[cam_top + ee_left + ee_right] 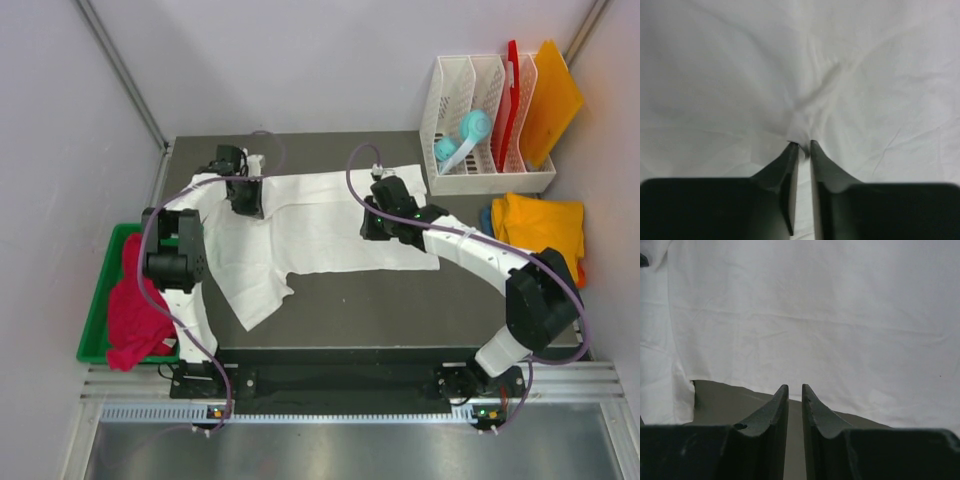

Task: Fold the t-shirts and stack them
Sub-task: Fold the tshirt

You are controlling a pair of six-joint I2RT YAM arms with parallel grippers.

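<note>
A large white t-shirt (320, 235) lies spread across the dark table (400, 310). My left gripper (245, 208) stands on its upper left part. In the left wrist view this gripper (804, 146) is slightly open, with a small peak of the white t-shirt (740, 75) at its tips. My right gripper (374, 230) is over the shirt's middle right. In the right wrist view its jaws (795, 386) are almost together, with nothing visible in the slit, at the edge of the white t-shirt (815, 305) over bare table (730, 400).
A green bin (105, 290) at the left holds a crimson-pink shirt (135, 310). A yellow-orange shirt (540, 225) lies on the right on top of blue (487, 218) and orange cloth. A white rack (480, 175) at the back right holds red and orange boards.
</note>
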